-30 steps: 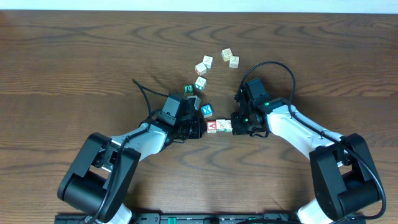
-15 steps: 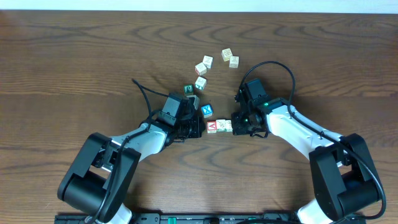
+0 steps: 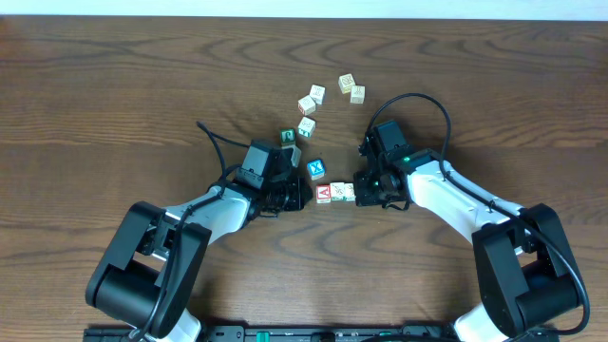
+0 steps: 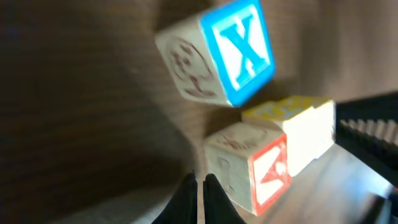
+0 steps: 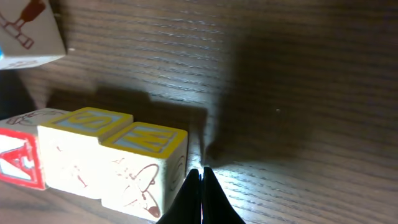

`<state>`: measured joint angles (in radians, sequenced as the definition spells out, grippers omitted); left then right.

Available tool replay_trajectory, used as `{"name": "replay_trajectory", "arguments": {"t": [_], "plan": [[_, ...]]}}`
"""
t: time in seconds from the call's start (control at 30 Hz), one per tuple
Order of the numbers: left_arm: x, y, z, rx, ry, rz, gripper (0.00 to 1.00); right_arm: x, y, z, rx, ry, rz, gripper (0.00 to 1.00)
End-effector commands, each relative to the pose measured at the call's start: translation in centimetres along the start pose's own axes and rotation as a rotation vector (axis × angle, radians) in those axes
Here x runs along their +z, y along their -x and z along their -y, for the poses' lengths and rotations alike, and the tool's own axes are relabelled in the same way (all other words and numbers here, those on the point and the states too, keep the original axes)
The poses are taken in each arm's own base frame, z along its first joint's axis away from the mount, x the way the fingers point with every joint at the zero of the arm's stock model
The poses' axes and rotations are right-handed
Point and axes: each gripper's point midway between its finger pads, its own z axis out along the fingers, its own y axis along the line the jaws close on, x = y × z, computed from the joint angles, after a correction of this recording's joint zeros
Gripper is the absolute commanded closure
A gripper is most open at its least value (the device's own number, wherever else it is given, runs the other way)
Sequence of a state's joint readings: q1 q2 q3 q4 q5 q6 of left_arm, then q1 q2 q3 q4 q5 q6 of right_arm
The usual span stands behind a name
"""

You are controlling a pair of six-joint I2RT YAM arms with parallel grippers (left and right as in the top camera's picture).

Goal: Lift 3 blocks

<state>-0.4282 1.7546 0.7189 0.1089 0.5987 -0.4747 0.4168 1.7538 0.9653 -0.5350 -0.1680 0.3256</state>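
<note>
Closest in, the left wrist view gives us the left gripper [image 4: 199,186], its two dark fingertips pressed together with nothing between them, just beside the near corner of the red A block [image 4: 256,173]; we cannot tell whether they touch it. From the right wrist we see the right gripper [image 5: 202,176], also closed to a single point, at the bare end of the end block [image 5: 146,169]. The three blocks lie on the table [image 3: 114,95] in one straight row, face to face, with the middle block [image 5: 79,149] between the other two and the row between the two grippers. The right wrist view best shows the yellow-framed tops and brownish line drawings of the two cream blocks; from overhead they are just pale squares. Only the left wrist view shows the blue X cube [image 4: 224,56] close up, near the row's red end. There the end block is partly hidden, and the dark shape at the right edge is blurred. In the right wrist view the red A block is cut off at the left edge. From overhead the arm bodies cover both sets of fingertips. Farther out on the dark, wood-grained surface sit a green cube [image 3: 287,137] and loose cream cubes [image 3: 307,104], and a pale strip [image 3: 285,8] runs along the far edge.
</note>
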Motion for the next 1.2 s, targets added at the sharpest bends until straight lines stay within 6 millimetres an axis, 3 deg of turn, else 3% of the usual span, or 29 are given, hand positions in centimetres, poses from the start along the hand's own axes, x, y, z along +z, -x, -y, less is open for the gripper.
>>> {"name": "replay_trajectory", "arguments": {"t": [0.0, 0.47, 0.83, 1.17], "plan": [[-0.3, -0.4, 2.1, -0.011, -0.108, -0.065, 0.93, -0.3, 0.1, 0.3, 0.036, -0.034, 0.016, 0.99], [-0.5, -0.7, 2.7, 0.019, -0.138, -0.096, 0.93, -0.3, -0.2, 0.4, 0.064, -0.04, 0.001, 0.99], [-1.7, 1.7, -0.8, -0.074, -0.045, -0.011, 0.93, -0.3, 0.4, 0.2, 0.059, -0.029, 0.028, 0.99], [-2.1, 1.9, -1.5, -0.102, -0.036, -0.008, 0.93, -0.3, 1.0, -0.8, 0.033, 0.019, 0.047, 0.99]]}}
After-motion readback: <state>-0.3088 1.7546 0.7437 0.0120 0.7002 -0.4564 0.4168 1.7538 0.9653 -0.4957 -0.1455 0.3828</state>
